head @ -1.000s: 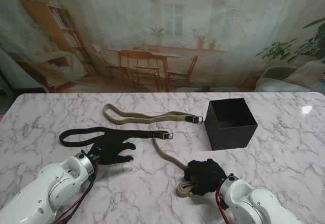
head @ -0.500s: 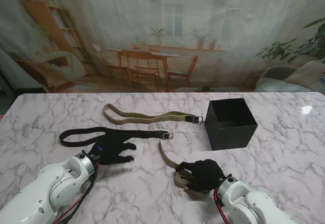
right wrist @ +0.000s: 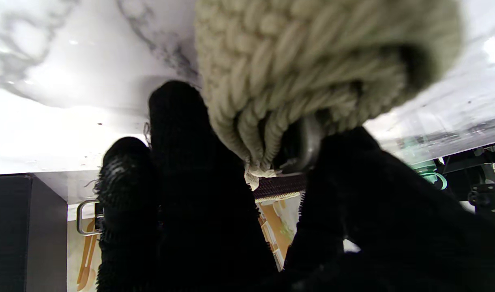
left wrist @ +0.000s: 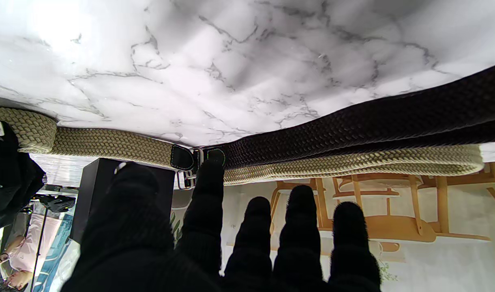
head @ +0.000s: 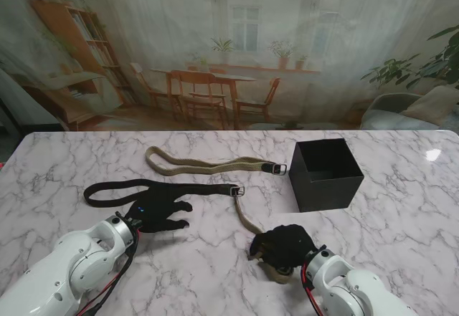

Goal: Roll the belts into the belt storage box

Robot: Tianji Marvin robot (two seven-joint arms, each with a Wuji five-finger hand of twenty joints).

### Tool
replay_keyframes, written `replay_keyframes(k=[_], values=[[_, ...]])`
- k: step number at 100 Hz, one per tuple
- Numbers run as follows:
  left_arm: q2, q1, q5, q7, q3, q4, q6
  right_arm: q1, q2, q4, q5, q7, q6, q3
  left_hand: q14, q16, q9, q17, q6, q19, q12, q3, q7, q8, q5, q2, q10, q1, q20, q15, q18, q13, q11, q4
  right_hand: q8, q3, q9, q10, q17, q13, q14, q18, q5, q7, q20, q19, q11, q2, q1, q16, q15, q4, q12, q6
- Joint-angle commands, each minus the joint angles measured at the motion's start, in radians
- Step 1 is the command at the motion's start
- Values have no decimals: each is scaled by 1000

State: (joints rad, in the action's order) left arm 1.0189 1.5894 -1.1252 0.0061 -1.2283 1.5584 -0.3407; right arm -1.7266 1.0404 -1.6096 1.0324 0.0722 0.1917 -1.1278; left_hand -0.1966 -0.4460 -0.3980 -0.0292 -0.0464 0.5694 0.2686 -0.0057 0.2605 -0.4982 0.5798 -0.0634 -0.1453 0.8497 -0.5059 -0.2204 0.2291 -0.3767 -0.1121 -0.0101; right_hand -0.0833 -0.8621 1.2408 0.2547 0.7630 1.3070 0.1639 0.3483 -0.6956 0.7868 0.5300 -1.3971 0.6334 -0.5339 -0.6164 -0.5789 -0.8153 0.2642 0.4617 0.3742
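Note:
The black storage box [head: 326, 174] stands open at the right, far from me. One khaki belt [head: 208, 164] lies flat to its left, and a black belt [head: 150, 188] lies nearer to me. My right hand [head: 283, 248] is shut on a second khaki belt, whose rolled end [right wrist: 312, 73] sits between the fingers. Its free tail [head: 247, 219] runs toward the black belt's buckle. My left hand [head: 158, 212] rests open with its fingers spread, just on my side of the black belt [left wrist: 352, 121], holding nothing.
The marble table [head: 401, 216] stretches to the right of the box and toward me. The box [left wrist: 97, 178] also shows past my left hand [left wrist: 247, 243], and its dark wall [right wrist: 24, 231] shows beside my right hand [right wrist: 231, 227]. A curtain backdrop hangs behind the far edge.
My right hand has wound in more of the khaki belt. Its loose tail has grown shorter and swung toward the black belt's buckle. The left hand has not moved.

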Motion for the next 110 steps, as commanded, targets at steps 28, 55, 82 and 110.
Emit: replay_keyframes(k=[28, 55, 82, 110], values=[[0, -1, -1, -12, 1, -2, -3, -48, -23, -114, -40, -272, 74, -85, -8, -21, 44, 22, -18, -29, 12, -16, 11, -2, 20, 36, -14, 29, 20, 7, 31, -4, 13, 20, -287, -24, -29, -210, -64, -90, -91, -124, -8, -242, 14, 69, -205, 3, 286, 101, 350, -169, -120, -540], [0, -2, 2, -16, 3, -3, -1, -43, -52, -179, -119, -527, 88, -118, -7, -21, 44, 22, -19, -30, 12, -16, 11, -1, 19, 37, -15, 29, 20, 7, 31, -3, 13, 20, -315, -393, -275, -226, -176, -281, -155, -187, 242, -361, -58, 191, -317, -109, 139, 250, 535, -280, -252, -610], [0, -5, 5, -21, 7, -4, -1, -32, -51, -151, -44, -486, 91, -93, -7, -21, 44, 22, -18, -31, 12, -16, 11, -1, 18, 37, -14, 30, 20, 7, 32, -3, 13, 20, -478, -295, -402, -186, -263, -363, -93, -149, 254, -233, -48, 230, -167, -83, 60, 193, 497, -231, -153, -450], [0, -5, 4, -18, 6, -5, 1, -19, -43, -102, 1, -387, 53, -51, -7, -21, 45, 23, -19, -31, 12, -16, 11, -1, 18, 37, -14, 29, 20, 7, 31, -3, 13, 20, -543, -108, -621, -68, -296, -448, -52, -7, 119, 261, 47, 197, -181, -152, 62, 117, 438, -60, -114, -214]])
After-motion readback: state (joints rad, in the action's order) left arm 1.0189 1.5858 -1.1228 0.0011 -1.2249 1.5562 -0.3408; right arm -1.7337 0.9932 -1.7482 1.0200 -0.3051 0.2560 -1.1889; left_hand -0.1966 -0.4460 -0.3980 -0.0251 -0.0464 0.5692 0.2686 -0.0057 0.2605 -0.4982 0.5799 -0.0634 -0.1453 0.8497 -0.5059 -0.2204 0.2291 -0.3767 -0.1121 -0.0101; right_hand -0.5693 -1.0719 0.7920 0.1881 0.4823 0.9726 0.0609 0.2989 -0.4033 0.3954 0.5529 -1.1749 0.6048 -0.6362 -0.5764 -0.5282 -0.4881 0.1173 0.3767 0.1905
